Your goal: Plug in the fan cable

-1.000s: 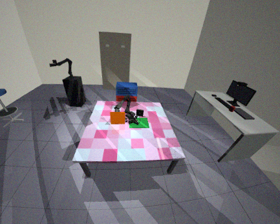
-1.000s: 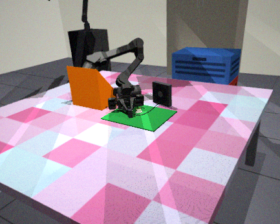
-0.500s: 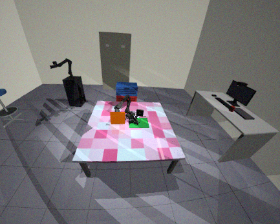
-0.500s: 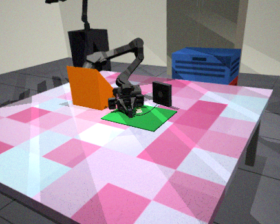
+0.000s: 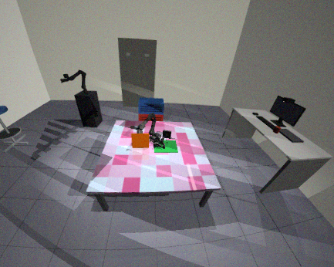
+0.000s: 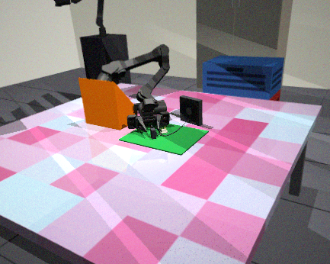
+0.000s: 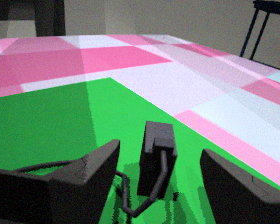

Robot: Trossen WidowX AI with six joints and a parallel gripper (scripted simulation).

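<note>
The pincer stands apart around the upright plug, apparently releasing it. Next, likely, it should back straight off, touching nothing.

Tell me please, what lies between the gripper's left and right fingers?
The black plug stands there, with a bare gap on each side before the fingers; the wrist view shows this.

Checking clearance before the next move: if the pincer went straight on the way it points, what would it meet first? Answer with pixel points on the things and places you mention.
Likely the green board point(image 5: 172, 147) point(image 6: 181, 145) point(image 7: 57, 120): the pincer point(image 5: 163, 146) point(image 6: 149, 131) point(image 7: 160, 150) points down toward it, open, fingers on either side of the black plug point(image 6: 153, 133) point(image 7: 158, 137). Remaining gap unclear.
</note>
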